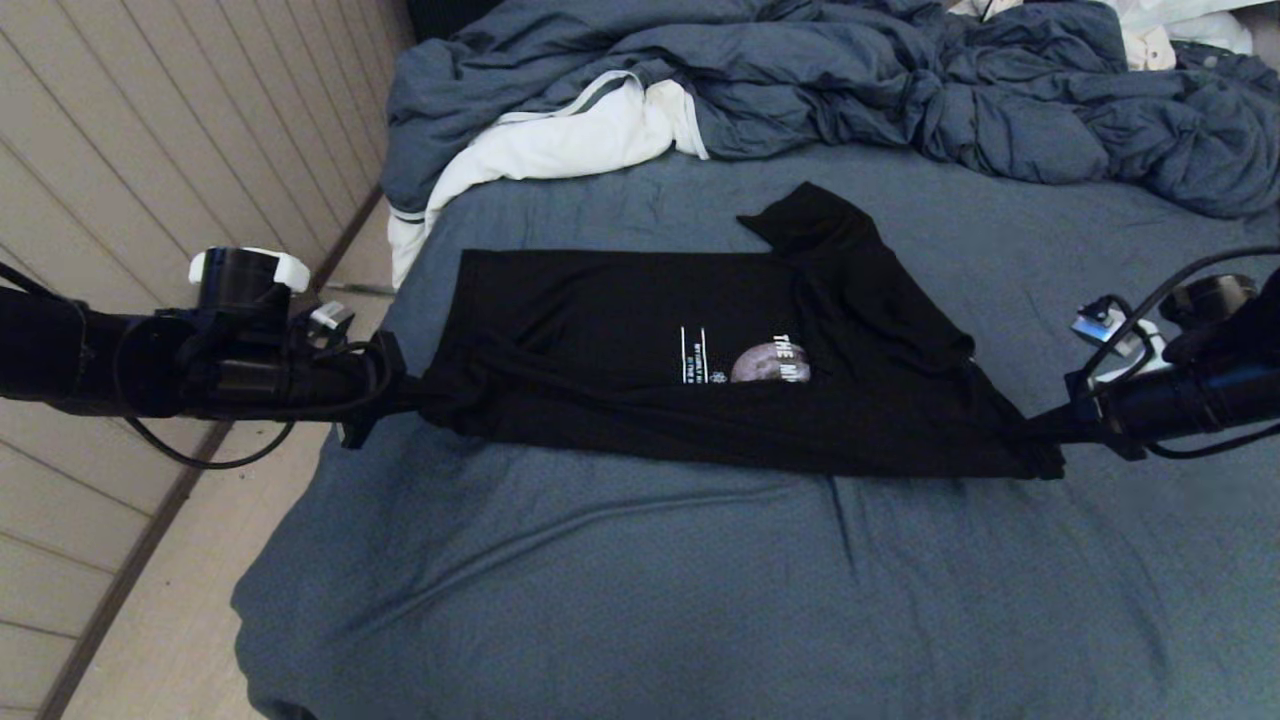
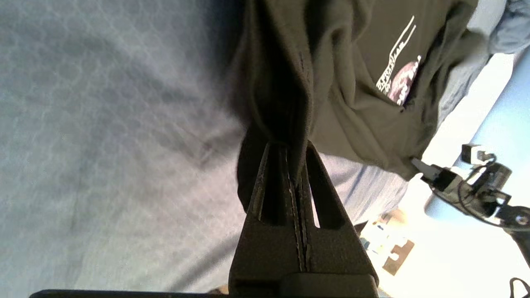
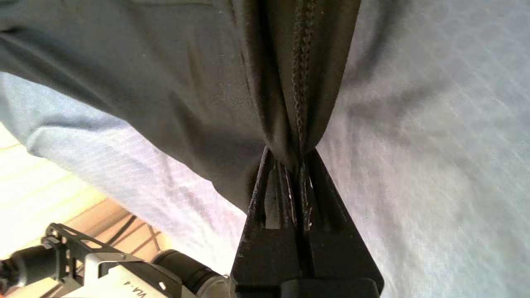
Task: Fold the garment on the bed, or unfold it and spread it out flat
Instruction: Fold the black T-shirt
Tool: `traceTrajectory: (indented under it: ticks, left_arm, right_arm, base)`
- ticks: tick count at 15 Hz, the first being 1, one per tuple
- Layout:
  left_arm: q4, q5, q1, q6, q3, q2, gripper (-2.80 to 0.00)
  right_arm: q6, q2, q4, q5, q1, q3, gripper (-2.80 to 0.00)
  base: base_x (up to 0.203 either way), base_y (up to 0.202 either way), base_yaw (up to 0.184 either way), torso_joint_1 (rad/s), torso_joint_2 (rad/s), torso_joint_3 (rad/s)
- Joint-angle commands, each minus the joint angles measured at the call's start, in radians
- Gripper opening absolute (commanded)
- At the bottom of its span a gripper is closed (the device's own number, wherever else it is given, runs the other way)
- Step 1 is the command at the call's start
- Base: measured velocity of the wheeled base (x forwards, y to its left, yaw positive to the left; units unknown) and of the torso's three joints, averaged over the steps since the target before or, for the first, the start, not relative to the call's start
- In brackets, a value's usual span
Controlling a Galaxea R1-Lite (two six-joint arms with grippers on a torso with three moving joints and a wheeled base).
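A: Head view first: we see the garment (image 1: 640,330) lying on the bed (image 1: 640,580), stretched out between our two arms, with the rumpled duvet (image 1: 850,90) beyond its far edge.

B: Agreed. Our left gripper (image 1: 408,395) pinches one end of the garment, near the side of the bed where the floor (image 1: 170,590) shows. Our right gripper (image 1: 1040,432) pinches the opposite end.

A: The left wrist view confirms it: our fingers (image 2: 321,182) are pressed together with black cloth bunched between them.

B: The same in the right wrist view, where our fingers (image 3: 327,186) clamp a gathered seam of the garment.

A: The near edge is folded over, so the moon print (image 1: 768,362) is only partly visible. One sleeve points toward the duvet.

B: And a white cloth (image 1: 560,140) lies at the duvet's edge, apart from the garment.
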Motion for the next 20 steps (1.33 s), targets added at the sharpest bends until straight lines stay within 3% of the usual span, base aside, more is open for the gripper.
traceTrajectory:
  ticks: [1,10,15,20]
  left_arm:
    - [0.027,-0.004,0.001,0.008,-0.001,-0.030,-2.80]
    - [0.217,-0.007,0.000,0.096,-0.003,-0.105,-2.80]
    - [0.345,-0.011,-0.001,0.196,0.012,-0.139,-2.80]
    - [0.376,-0.050,-0.002,0.206,0.033,-0.185,-2.80]
  right_arm:
    - [-0.002,-0.017,0.020,0.008,-0.012,-0.008,-2.80]
    - [-0.056,-0.031,0.154,0.005,-0.047,-0.037,-2.80]
    - [-0.124,-0.042,0.243,-0.002,-0.088,-0.031,-2.80]
    - [-0.134,-0.068,0.275,-0.009,-0.115,-0.018,-2.80]
  base:
    - [0.000,0.000,0.000,0.000,0.00,0.000]
    - [0.000,0.000,0.000,0.000,0.00,0.000]
    - [0.000,0.000,0.000,0.000,0.00,0.000]
    - [0.000,0.000,0.000,0.000,0.00,0.000]
